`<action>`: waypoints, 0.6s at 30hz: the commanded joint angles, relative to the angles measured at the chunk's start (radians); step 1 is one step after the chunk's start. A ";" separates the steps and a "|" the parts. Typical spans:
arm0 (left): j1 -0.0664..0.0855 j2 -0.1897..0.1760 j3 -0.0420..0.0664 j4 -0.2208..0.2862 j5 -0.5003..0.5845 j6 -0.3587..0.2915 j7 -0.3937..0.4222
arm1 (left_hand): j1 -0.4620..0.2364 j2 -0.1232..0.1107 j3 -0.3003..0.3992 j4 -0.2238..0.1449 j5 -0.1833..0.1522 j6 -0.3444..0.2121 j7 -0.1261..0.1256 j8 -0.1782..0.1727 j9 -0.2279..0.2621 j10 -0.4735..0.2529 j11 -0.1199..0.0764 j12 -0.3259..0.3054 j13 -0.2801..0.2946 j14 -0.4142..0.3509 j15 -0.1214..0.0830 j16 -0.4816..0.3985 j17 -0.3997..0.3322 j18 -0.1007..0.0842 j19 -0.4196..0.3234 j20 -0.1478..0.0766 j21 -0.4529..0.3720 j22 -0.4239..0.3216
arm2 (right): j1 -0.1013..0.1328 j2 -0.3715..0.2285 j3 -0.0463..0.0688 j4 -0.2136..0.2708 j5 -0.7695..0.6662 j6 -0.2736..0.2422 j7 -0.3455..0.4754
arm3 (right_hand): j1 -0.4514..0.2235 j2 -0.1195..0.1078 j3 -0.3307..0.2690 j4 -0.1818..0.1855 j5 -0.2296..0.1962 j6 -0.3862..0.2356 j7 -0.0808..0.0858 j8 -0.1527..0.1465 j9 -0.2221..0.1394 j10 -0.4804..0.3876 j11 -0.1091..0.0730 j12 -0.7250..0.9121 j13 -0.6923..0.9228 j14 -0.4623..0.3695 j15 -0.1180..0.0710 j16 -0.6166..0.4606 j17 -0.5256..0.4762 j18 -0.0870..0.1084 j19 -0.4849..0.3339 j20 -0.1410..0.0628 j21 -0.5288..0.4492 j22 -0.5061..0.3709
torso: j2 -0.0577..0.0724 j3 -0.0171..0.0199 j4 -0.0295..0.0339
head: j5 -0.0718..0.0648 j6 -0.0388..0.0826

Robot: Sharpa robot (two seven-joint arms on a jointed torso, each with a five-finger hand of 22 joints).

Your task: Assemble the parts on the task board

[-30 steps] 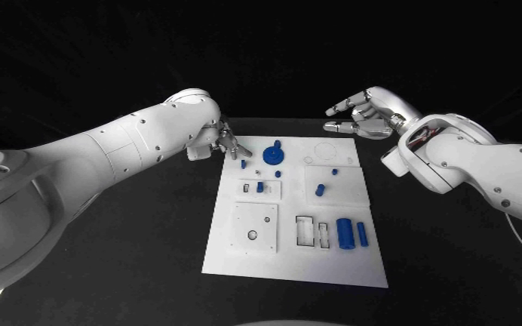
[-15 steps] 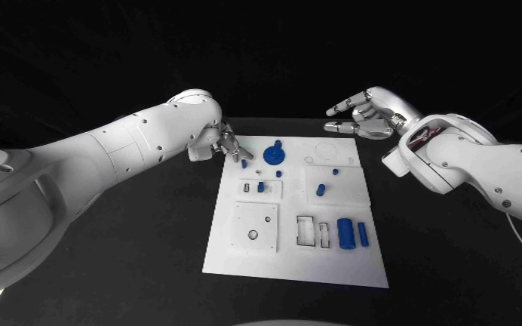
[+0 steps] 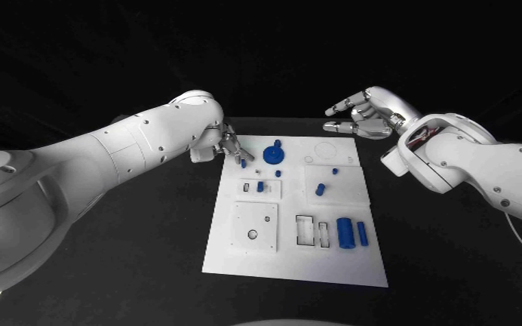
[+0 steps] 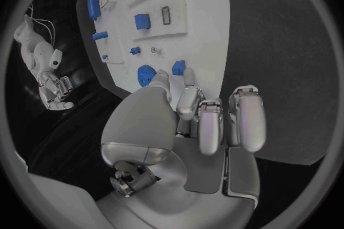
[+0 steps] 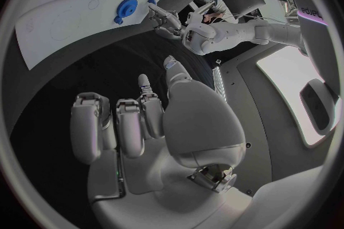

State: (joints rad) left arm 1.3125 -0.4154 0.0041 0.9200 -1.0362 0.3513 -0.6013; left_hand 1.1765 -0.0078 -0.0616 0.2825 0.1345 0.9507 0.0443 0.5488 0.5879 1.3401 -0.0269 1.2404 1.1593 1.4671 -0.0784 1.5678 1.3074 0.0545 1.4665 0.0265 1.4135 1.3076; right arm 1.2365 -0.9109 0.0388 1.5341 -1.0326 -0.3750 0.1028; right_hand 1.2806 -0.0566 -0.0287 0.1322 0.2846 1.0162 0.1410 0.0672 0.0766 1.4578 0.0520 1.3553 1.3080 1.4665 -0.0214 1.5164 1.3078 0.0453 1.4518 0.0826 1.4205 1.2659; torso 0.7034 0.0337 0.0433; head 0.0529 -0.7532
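The white task board lies in the middle of the black table. Near its far edge are a blue gear and a small blue peg. My left hand hovers at the board's far left corner, thumb and forefinger stretched out, their tips just short of the peg and beside the gear; it holds nothing. My right hand hangs beyond the board's far right corner, fingers apart and empty. The right wrist view shows the gear and my left hand.
More blue parts stand on the board: two cylinders at the near right, a piece in the middle right, a small one in a slot plate. White recessed plates fill the near left.
My left hand has edged a little further over the board's far left corner, its fingertips no lower and still close to the small blue peg. The right hand has stayed where it was.
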 commanded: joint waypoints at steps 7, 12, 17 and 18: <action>-0.001 0.003 0.000 0.000 0.011 0.023 0.013 | 0.028 0.007 0.014 -0.003 0.003 0.011 0.000 -0.005 -0.004 0.009 0.001 0.005 0.001 0.104 -0.009 0.003 0.263 -0.006 0.038 -0.006 0.006 0.049 | -0.001 0.001 0.000 -0.001 -0.007 0.015 0.006 | 0.009 0.005 -0.006 -0.001 0.001 -0.001 -0.003 0.006 0.001 -0.007 0.001 0.000 0.120 0.082 -0.001 -0.005 0.174 0.018 -0.007 -0.002 -0.004 0.000 | 0.000 0.0005 0.0006 | -0.002 -0.003; -0.002 0.002 -0.001 -0.001 0.012 0.020 0.013 | 0.037 0.010 0.020 -0.004 0.004 0.013 0.000 -0.006 -0.005 0.009 0.000 0.004 0.000 0.104 -0.009 0.003 0.263 -0.006 0.037 -0.006 0.005 0.049 | -0.001 0.001 0.000 -0.001 -0.007 0.015 0.006 | 0.009 0.005 -0.006 -0.001 0.001 -0.001 -0.003 0.006 0.001 -0.007 0.001 0.000 0.120 0.082 -0.001 -0.005 0.174 0.018 -0.007 -0.002 -0.004 0.000 | 0.000 -0.0003 0.0006 | -0.001 -0.003; -0.002 0.003 -0.001 -0.002 0.012 0.012 0.012 | 0.075 0.028 0.047 -0.014 0.006 0.014 -0.004 -0.007 -0.009 0.008 -0.002 0.002 -0.001 0.104 -0.011 0.003 0.263 -0.006 0.037 -0.008 0.004 0.048 | -0.001 0.001 0.000 -0.001 -0.007 0.014 0.006 | 0.009 0.005 -0.006 -0.001 0.001 -0.001 -0.003 0.006 0.001 -0.007 0.001 0.000 0.120 0.082 -0.001 -0.005 0.174 0.018 -0.007 -0.002 -0.004 0.000 | 0.000 -0.0003 0.0004 | 0.000 -0.002; -0.002 0.002 -0.001 -0.002 0.012 0.010 0.012 | 0.095 0.036 0.062 -0.023 0.007 0.013 -0.006 -0.008 -0.010 0.008 -0.004 0.002 -0.002 0.104 -0.013 0.003 0.263 -0.005 0.036 -0.008 0.004 0.048 | -0.001 0.001 0.000 -0.001 -0.007 0.014 0.006 | 0.009 0.005 -0.006 -0.001 0.001 -0.001 -0.003 0.006 0.001 -0.007 0.001 0.000 0.120 0.082 -0.001 -0.005 0.174 0.018 -0.007 -0.002 -0.004 0.000 | 0.000 -0.0004 0.0004 | 0.000 -0.002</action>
State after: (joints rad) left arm 1.3107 -0.4151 0.0033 0.9188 -1.0306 0.3556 -0.5978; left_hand 1.2599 0.0239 -0.0070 0.2640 0.1373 0.9594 0.0426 0.5448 0.5786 1.3431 -0.0299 1.2404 1.1589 1.4661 -0.0847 1.5678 1.3073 0.0545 1.4665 0.0265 1.4135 1.3075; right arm 1.2365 -0.9108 0.0388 1.5332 -1.0327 -0.3731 0.1024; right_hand 1.2806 -0.0566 -0.0287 0.1322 0.2846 1.0163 0.1410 0.0672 0.0764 1.4578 0.0520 1.3553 1.3080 1.4665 -0.0214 1.5164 1.3076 0.0452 1.4518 0.0826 1.4205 1.2659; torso 0.7033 0.0337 0.0437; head 0.0523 -0.7559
